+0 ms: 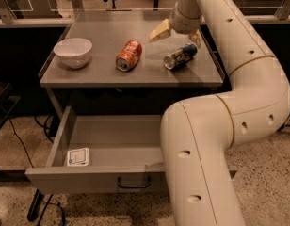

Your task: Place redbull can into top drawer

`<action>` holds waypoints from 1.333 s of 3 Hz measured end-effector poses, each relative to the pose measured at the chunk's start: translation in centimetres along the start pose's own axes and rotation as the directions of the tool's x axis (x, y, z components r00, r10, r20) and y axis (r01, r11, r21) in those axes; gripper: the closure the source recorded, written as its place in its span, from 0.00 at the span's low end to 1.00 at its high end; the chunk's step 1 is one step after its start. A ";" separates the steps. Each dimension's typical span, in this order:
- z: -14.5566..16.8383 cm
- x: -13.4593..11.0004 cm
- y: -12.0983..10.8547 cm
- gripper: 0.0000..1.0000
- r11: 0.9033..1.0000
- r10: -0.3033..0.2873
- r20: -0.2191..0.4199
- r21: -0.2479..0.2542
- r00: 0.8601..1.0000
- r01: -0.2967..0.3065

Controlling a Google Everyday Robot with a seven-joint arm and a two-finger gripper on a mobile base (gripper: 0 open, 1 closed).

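The redbull can [180, 56], slim, silver and blue, lies on its side on the right part of the grey tabletop [98, 74]. My gripper [178, 36] hangs just above and behind it, open and empty. One finger [159, 30] sticks out to the left and the other sits by the can's far end. The top drawer [60, 135] is pulled out below the tabletop, with a dark handle [133, 183] on its front and a small white card [78, 157] in its front left corner. My arm hides the drawer's right side.
An orange-red can [128, 55] lies on its side at the middle of the tabletop, left of the redbull can. A white bowl [73, 52] stands at the left. My large white arm [220, 140] fills the right foreground. A railing runs behind the table.
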State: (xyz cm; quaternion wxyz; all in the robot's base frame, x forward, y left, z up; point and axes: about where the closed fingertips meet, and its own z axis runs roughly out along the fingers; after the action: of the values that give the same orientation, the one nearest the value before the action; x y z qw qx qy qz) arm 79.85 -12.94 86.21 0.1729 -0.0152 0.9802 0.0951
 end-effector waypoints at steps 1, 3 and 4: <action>0.0 0.0 0.0 0.00 1.000 0.000 0.000 0.000 1.000 0.000; 2.3 0.2 -1.7 0.00 0.999 0.044 -0.013 0.009 0.999 -0.044; 2.6 0.3 -2.2 0.00 0.999 0.049 -0.012 -0.014 0.999 -0.050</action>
State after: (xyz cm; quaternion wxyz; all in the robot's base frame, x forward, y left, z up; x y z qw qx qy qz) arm 80.54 -14.58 83.30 0.1647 0.0072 0.9806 0.1063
